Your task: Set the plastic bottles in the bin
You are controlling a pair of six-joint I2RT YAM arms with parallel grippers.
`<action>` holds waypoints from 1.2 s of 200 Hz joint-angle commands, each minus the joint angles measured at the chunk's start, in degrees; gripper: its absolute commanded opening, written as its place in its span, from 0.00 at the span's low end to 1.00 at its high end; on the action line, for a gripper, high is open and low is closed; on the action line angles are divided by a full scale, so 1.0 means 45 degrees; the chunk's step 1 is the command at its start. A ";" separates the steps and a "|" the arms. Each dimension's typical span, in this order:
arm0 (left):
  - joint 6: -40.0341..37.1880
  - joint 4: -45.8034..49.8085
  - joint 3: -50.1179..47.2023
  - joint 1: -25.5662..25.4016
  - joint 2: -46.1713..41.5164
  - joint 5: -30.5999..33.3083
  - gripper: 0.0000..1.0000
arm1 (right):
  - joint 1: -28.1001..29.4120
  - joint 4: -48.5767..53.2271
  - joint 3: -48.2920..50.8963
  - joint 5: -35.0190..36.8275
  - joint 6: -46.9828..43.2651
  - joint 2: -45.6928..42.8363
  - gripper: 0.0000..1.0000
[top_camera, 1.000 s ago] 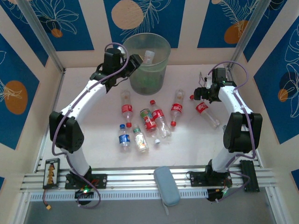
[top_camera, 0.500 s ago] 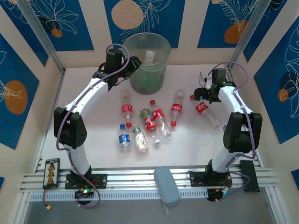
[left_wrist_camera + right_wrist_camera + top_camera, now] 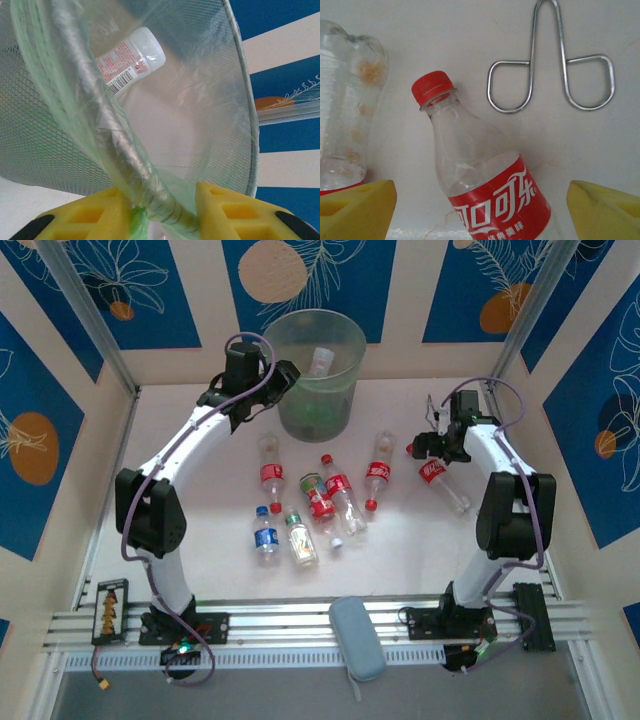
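Left jaws are part open around the rim of the bin [image 3: 100,115], one yellow pad [image 3: 85,217] on either side of it, with the thin green liner [image 3: 210,100] between them as well. A grip here is judged to be meant to steady the bin [image 3: 315,370] while bottles are dropped in. Just beyond these jaws, inside the bin, a barcode-labelled bottle [image 3: 132,60] is seen lying against the wall, so part of the task is taken as done.

Right jaws are held wide apart, their pads [image 3: 355,210] set to either side of a red-labelled bottle [image 3: 485,170] and apart from it. That bottle lies on the tabletop [image 3: 420,560] with its red cap pointing away from the jaws; nothing is gripped. The straddle is read as a line-up for a grasp across the bottle's body. Just left of these jaws a clear bottle [image 3: 345,100] lies on its side, and beyond them are the wire tongs [image 3: 551,75], which are no part of the task. Further to their left, well apart, a cluster of loose bottles [image 3: 300,510] lies unbinned.

The left arm is stretched far forward, its wrist brought to the bin's near-left rim. The right arm is folded high at the elbow, its wrist turned down over the red-labelled bottle [image 3: 437,476].
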State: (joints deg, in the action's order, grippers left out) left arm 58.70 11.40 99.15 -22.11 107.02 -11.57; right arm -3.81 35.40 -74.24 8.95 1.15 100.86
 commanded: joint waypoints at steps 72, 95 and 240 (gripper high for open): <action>-0.0192 0.0028 0.0290 0.0167 0.0260 -0.0338 0.37 | 0.0360 0.0708 -0.0700 0.0040 -0.0001 0.2091 0.77; -0.0191 0.0026 0.0198 0.0185 0.0183 -0.0319 0.37 | 0.0350 0.0591 -0.0686 0.0315 0.0131 0.1932 0.70; -0.0171 -0.0133 -0.0198 0.0324 -0.0072 -0.0455 0.36 | 0.1505 -0.4259 -0.1101 -0.3325 0.2313 -0.4874 0.53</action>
State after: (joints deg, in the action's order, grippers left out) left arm 58.65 11.31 99.04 -21.47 107.02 -12.60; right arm -0.03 27.57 -77.21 2.04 7.40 82.52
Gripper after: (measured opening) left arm 0.364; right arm 0.587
